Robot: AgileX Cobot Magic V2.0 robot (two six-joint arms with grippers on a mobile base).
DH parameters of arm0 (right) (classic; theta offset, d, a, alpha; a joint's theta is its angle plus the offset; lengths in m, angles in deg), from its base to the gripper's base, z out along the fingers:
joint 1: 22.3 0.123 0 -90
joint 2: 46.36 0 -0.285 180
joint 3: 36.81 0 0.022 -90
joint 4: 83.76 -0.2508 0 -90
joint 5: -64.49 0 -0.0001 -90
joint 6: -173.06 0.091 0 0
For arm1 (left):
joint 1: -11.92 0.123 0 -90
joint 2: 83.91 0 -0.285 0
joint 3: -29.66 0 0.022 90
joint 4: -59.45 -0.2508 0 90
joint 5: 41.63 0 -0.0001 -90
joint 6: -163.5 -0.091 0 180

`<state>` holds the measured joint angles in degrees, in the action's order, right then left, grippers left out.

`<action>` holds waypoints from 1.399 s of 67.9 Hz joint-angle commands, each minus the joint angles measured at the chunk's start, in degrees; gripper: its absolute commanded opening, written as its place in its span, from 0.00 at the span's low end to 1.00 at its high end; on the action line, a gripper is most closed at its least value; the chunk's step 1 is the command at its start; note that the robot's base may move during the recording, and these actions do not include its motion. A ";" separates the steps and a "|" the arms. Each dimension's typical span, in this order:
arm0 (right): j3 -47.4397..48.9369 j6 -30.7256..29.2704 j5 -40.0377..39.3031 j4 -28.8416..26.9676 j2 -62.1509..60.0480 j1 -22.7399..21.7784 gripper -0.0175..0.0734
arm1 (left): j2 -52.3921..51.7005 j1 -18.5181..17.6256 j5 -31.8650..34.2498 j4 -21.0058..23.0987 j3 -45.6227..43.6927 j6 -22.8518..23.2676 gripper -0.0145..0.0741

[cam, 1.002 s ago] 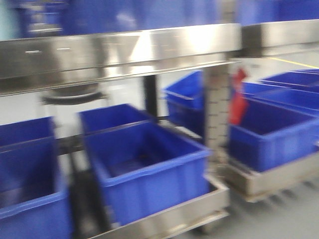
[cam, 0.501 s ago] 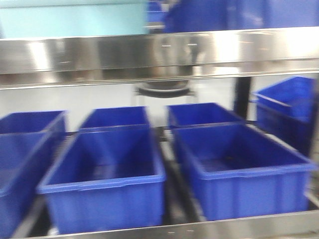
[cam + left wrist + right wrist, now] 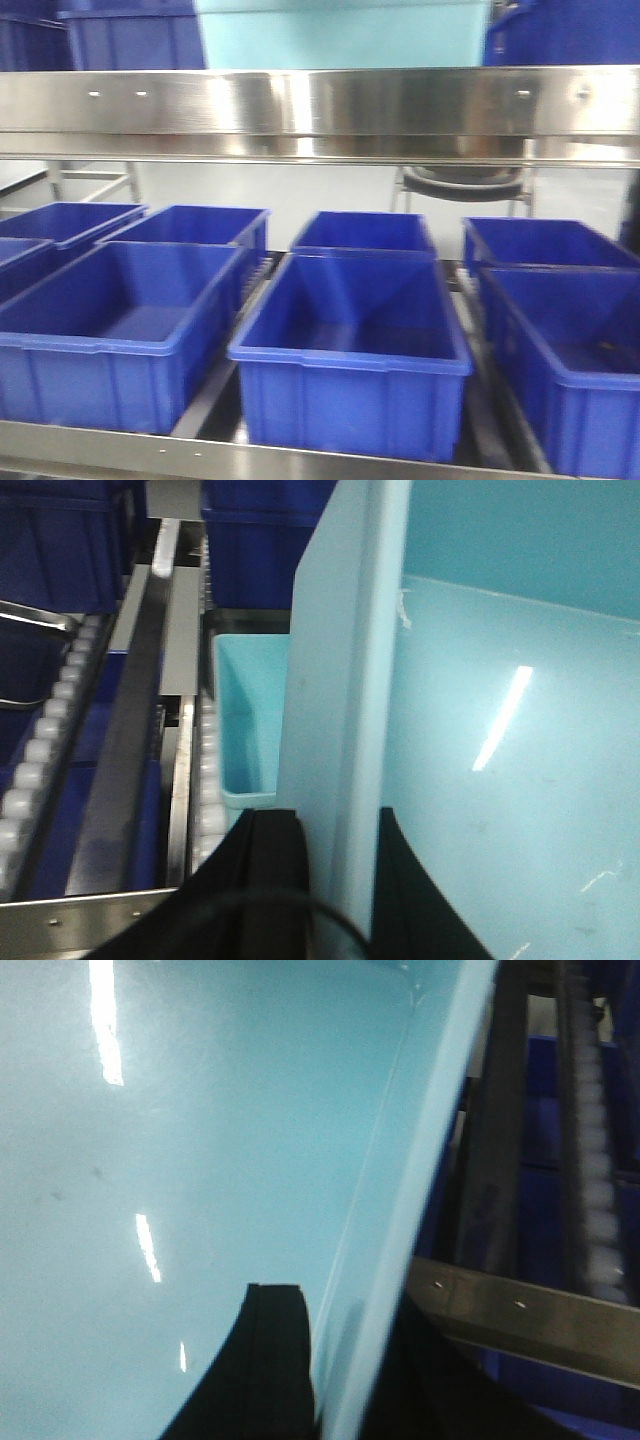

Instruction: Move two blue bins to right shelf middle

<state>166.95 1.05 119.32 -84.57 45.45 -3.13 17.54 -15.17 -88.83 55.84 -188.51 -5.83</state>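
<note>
The left gripper [image 3: 328, 830] is closed on the side wall of a pale blue bin [image 3: 500, 730] — one black finger [image 3: 265, 880] lies on the outer face and the other on the inner face, with the thin wall pinched between them. The right gripper [image 3: 340, 1305] grips a pale blue wall in the same way: one finger is inside the tub, one is outside, and the rim stands between them. Just beside this wall a steel rail [image 3: 520, 1310] passes. In the front view the pale bin fills the space above the broad, shiny lip of the steel shelf tier [image 3: 320, 100]; I cannot tell if its bottom touches the rollers. In the left wrist view a second pale bin [image 3: 245, 730] stands further in, just beside a roller track [image 3: 205, 770]. Under the lip, on the lower tier, royal-blue crates [image 3: 350, 330] stand upright in two rows — front and back. Behind them a dark chair seat [image 3: 465, 182] shows.
</note>
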 commanded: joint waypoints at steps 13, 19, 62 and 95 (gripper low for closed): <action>0.50 -1.70 -1.42 0.14 -0.10 -0.04 0.02 | -1.28 -0.14 5.08 3.01 -0.74 1.55 0.04; 0.50 -1.70 -1.42 0.14 -0.10 -0.04 0.02 | -1.28 -0.14 5.08 3.01 -0.74 1.55 0.04; 0.50 -1.70 -1.42 0.14 -0.10 -0.04 0.02 | -1.28 -0.14 5.08 3.01 -0.74 1.55 0.04; 0.50 -1.70 -1.42 0.14 -0.10 -0.04 0.02 | -1.28 -0.14 5.08 3.01 -0.74 1.55 0.04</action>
<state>166.95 1.05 119.22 -84.68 45.45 -3.13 17.54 -15.17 -88.83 55.73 -188.51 -5.83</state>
